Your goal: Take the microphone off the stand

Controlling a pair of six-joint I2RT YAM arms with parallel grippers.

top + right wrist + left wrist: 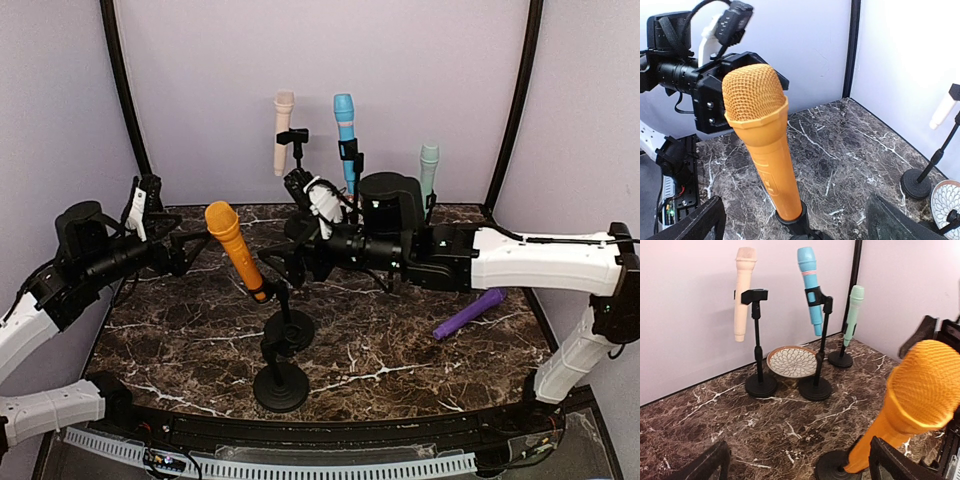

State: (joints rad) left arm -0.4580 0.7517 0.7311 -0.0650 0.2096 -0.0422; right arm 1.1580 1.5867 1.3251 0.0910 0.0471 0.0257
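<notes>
Veined dark marble tabletop (840, 150), orange mesh-headed microphone (762, 135), black round-based stand (832, 471)

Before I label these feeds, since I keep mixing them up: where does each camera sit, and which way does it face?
Top external: above and behind the bases, looking down over the table to the back wall; left arm and right arm show.
Left wrist: on the left arm, facing the back corner's cream microphone, blue microphone, green microphone and bowl; left fingers at the bottom corners.
Right wrist: on the right arm, facing the left arm; right fingers at the bottom corners.
Shared: all three show the orange microphone.
</notes>
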